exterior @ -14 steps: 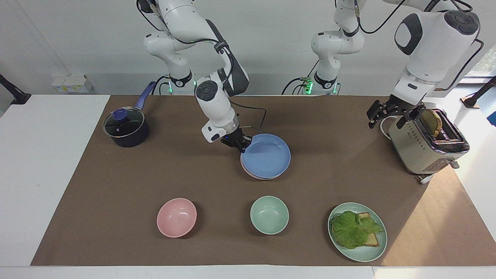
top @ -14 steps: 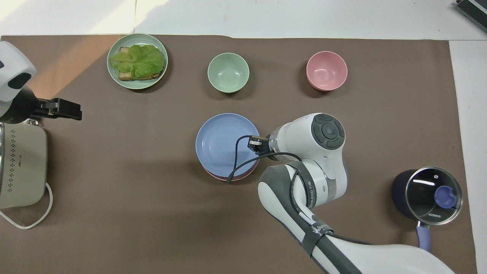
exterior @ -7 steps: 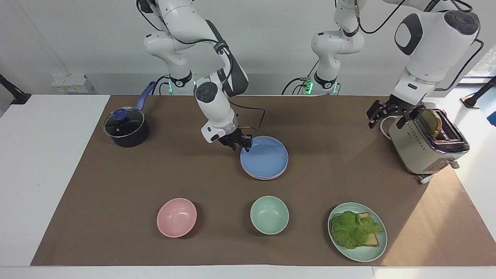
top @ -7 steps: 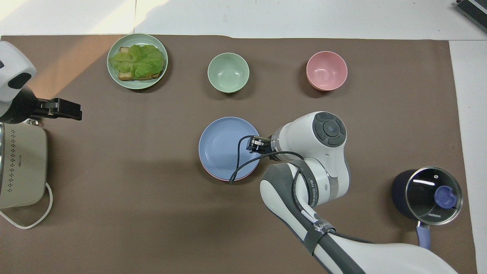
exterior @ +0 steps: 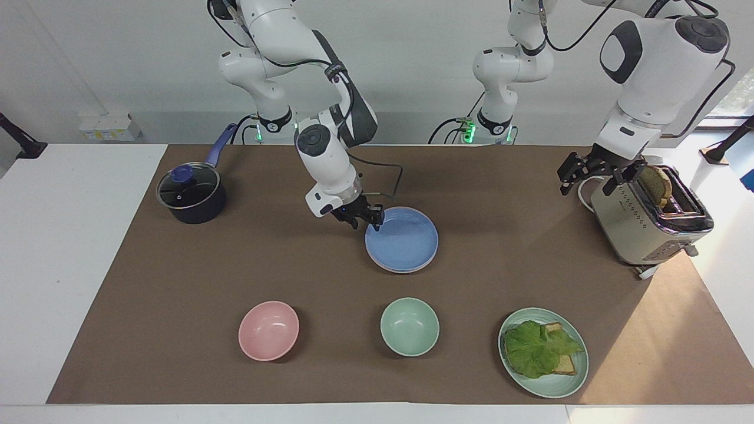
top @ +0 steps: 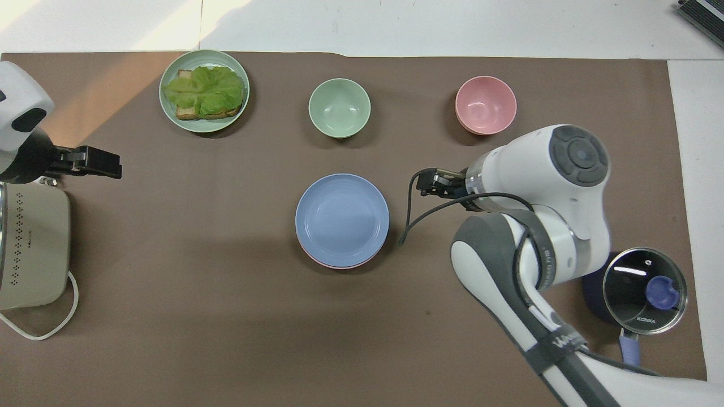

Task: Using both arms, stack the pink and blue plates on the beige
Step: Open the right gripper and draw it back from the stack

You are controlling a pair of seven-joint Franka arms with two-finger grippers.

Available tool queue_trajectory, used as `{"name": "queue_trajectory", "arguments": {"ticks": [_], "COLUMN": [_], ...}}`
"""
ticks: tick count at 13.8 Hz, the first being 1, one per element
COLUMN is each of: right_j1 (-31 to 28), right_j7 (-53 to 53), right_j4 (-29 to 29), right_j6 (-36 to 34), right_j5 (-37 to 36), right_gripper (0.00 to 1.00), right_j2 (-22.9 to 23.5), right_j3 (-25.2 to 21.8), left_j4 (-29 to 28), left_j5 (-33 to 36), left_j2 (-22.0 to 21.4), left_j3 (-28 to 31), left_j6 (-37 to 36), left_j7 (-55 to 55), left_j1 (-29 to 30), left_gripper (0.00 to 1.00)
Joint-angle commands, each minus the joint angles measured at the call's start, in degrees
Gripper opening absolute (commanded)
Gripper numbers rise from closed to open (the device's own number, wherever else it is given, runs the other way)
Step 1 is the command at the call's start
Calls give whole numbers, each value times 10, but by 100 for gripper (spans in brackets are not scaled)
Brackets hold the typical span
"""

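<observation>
Though blue plate point(top: 342, 217) hides most of pink plate point(top: 339, 267), left pincer point(top: 107, 163) and right pincer point(top: 424, 183) both spread.

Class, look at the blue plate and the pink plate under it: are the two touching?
Touching. In the overhead view the blue plate lies flat on the pink plate, whose rim shows as a thin crescent with no gap.

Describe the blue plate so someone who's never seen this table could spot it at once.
Start from the brown mat covering the table and look to its middle. There the blue plate lies on top of a stack, nearer to the robots than the green bowl. It is the only blue dish and shallower than the bowls.
</observation>
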Motion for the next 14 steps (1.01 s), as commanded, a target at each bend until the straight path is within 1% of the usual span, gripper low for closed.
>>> {"name": "queue_trajectory", "arguments": {"ticks": [1, 4, 5, 6, 7, 8, 10, 12, 13, 14], "right_j1": [-50, -115, -141, -157, -170, -179, -180, -181, -181, -180], "right_j7": [-19, -86, -108, -123, -136, -159, -184, -185, -184, -184], "right_j4": [-7, -4, 3, 20, 47, 87, 142, 185, 203, 234], "right_j6": [-23, -64, -87, -119, -165, -214, -266, -313, -343, -365], "right_j5": [-29, -43, -45, -46, -48, -61, -112, -121, -122, -122], "right_gripper": [100, 100, 100, 100, 100, 100, 100, 100, 100, 100], "right_j2": [-47, -91, -106, -114, -116, -114, -106, -96, -84, -69], "right_j3": [5, 4, 4, 4, 2, 2, 3, 4, 4, 4], "left_j4": [4, 4, 4, 4, 4, 4, 4, 4, 4, 4], "left_j5": [10, 10, 10, 10, 10, 10, 10, 10, 10, 10], "left_j2": [-5, -5, -5, -5, -5, -5, -5, -5, -5, -5], "left_j3": [-3, -3, -3, -3, -3, -3, -3, -4, -3, -3], "left_j6": [-11, -11, -11, -11, -11, -11, -11, -11, -11, -11], "left_j7": [6, 6, 6, 6, 6, 6, 6, 6, 6, 6], "left_j1": [5, 5, 5, 5, 5, 5, 5, 5, 5, 5], "left_gripper": [100, 100, 100, 100, 100, 100, 100, 100, 100, 100]}}
